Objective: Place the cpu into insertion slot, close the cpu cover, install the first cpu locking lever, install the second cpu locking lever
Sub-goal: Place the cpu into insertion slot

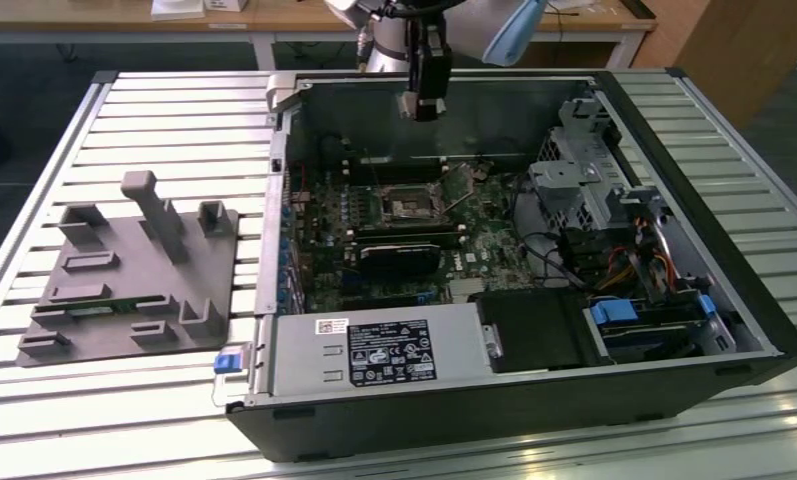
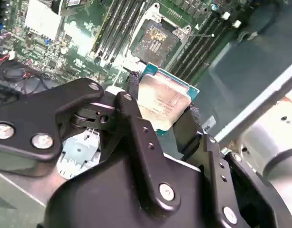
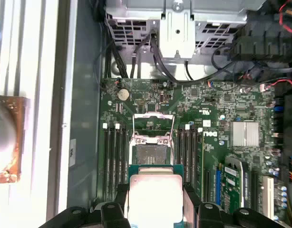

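Observation:
My gripper [image 1: 422, 106] hangs above the rear part of an open computer case [image 1: 665, 330], shut on the cpu. In both wrist views the cpu [image 2: 162, 107] [image 3: 155, 199] is a flat silvery square on a teal-edged carrier, clamped between the black fingers [image 2: 131, 102]. The insertion slot [image 3: 150, 153] [image 2: 155, 40] [image 1: 409, 205] lies on the green motherboard below and a little ahead of the cpu, with its dark centre exposed. The cpu cover [image 3: 153, 124] stands flipped open at the slot's far edge. The cpu is well above the slot and touches nothing else.
Memory slots [image 3: 115, 156] flank the socket on both sides. A long black block [image 1: 405, 250] sits just in front of it. A power supply [image 1: 351, 350] and a drive cage [image 1: 585, 180] fill the case's other corners. A grey fixture plate [image 1: 131, 280] lies on the slatted table at the exterior view's left.

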Robot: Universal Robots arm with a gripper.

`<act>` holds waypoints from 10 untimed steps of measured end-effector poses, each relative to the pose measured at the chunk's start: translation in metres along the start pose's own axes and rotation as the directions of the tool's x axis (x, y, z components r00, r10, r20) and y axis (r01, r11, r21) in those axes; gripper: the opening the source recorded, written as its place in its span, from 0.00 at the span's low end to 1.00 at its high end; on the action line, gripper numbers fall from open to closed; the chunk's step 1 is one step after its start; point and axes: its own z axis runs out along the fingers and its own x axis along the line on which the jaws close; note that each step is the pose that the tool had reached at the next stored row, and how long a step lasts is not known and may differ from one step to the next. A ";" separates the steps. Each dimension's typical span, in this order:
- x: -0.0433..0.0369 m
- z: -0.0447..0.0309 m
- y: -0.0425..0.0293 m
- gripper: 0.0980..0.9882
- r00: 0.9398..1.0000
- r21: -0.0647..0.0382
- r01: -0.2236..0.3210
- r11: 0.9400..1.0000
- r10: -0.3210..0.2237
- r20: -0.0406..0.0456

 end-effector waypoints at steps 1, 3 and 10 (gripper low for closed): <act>0.0000 0.0019 -0.0001 0.49 1.000 0.000 0.000 1.000 0.000 -0.001; 0.0000 0.0054 -0.0004 0.49 1.000 0.000 0.000 1.000 0.000 0.000; 0.0000 0.0079 -0.0005 0.49 1.000 0.000 0.000 1.000 0.000 0.000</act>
